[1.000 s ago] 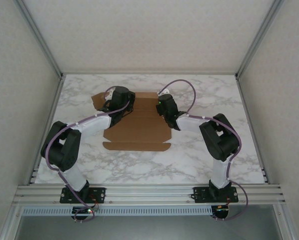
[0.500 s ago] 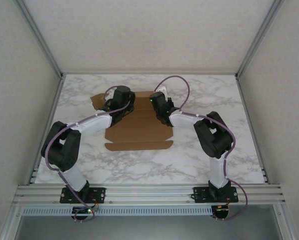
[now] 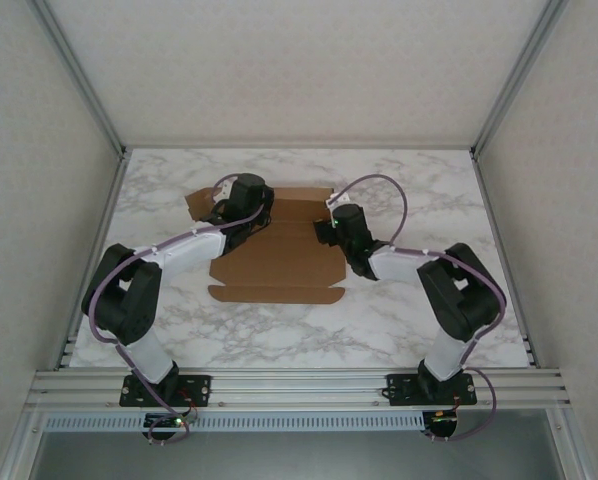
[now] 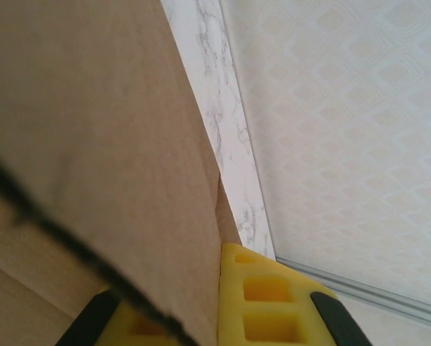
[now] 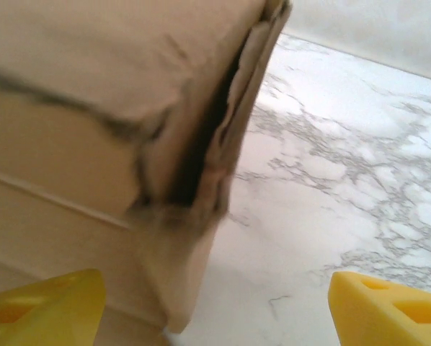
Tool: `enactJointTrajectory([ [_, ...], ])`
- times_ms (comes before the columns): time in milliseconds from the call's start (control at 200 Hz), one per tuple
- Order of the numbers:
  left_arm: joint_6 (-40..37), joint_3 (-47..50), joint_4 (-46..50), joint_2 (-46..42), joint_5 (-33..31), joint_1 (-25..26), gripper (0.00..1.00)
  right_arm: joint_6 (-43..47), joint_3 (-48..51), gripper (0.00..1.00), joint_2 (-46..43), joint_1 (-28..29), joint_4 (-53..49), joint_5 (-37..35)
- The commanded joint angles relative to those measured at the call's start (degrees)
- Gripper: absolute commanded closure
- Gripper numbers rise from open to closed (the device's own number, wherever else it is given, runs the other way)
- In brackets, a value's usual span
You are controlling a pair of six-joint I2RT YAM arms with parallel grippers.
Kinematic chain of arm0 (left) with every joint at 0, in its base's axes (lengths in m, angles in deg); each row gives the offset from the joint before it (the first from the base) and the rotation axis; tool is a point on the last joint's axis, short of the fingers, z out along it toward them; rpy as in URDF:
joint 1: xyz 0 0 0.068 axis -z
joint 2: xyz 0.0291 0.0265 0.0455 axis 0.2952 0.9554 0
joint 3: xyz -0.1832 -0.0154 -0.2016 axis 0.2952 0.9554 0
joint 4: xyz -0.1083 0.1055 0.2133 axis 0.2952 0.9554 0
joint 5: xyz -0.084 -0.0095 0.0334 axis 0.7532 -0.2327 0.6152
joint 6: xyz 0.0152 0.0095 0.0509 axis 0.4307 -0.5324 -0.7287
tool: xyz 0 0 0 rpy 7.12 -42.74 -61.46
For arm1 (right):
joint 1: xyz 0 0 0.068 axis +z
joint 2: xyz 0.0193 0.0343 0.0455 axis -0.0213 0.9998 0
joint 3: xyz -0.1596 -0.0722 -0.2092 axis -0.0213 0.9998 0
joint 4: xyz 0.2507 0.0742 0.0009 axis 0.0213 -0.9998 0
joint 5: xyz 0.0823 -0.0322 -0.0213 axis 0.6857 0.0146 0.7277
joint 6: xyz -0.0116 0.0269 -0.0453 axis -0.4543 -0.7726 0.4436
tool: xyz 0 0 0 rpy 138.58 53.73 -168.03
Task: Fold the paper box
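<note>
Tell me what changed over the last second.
The right gripper opened wide and drew back to the right, off the right-hand fold of the paper box; its elbow swung outward too. The left gripper stays shut on the box's far left flap, and the box lies in the same spot on the marble table.

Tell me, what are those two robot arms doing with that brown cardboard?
They are folding a paper box on the marble table. The left gripper is shut on the box's far edge. The right gripper has its jaws open beside a folded corner of it, holding nothing. The near part of the box lies flat.
</note>
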Motion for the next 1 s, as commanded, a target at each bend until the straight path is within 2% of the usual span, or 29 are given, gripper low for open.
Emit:
enactJointTrajectory([
  [0, -1.8, 2.8, 11.3, 2.3, 1.8, 1.1, 1.00, -0.4, 4.1, 0.19, -6.0, -3.1, 9.8, 11.5],
  [130, -1.9, 2.4, 11.3, 2.5, 1.4, 1.1, 1.00, -1.5, 7.1, 0.19, -9.7, -5.8, 12.2, 17.2],
  [240, -1.9, 1.9, 11.4, 2.6, 1.4, 1.0, 1.00, -7.1, 11.7, 0.22, -10.1, -9.2, 18.6, 17.9],
  [325, -1.8, 1.6, 11.2, 2.7, 1.7, 1.1, 1.00, -7.7, 12.8, 0.26, -8.1, -9.8, 21.5, 18.0],
  [411, -1.9, 1.4, 11.2, 2.8, 2.0, 1.1, 1.00, -5.6, 15.9, 0.25, -4.2, -9.3, 32.4, 21.8],
  [466, -1.8, 1.4, 10.9, 2.9, 2.2, 1.1, 1.00, -4.7, 16.5, 0.24, -2.0, -8.5, 34.4, 21.5],
  [581, -1.7, 1.6, 10.7, 3.0, 2.5, 1.0, 1.00, -2.5, 14.0, 0.24, 1.3, -6.6, 31.8, 19.5],
  [711, -1.7, 1.7, 10.6, 3.0, 2.7, 1.1, 1.00, -0.2, 8.3, 0.25, 3.3, -4.8, 24.5, 11.5],
  [846, -1.7, 1.4, 10.7, 2.9, 3.1, 1.0, 1.00, 1.1, 1.9, 0.32, 5.6, -3.4, 15.7, 4.9],
  [996, -1.5, 1.2, 10.8, 2.6, 3.2, 1.0, 1.00, 2.6, -1.9, 0.39, 7.2, -2.2, 10.4, 2.5],
])
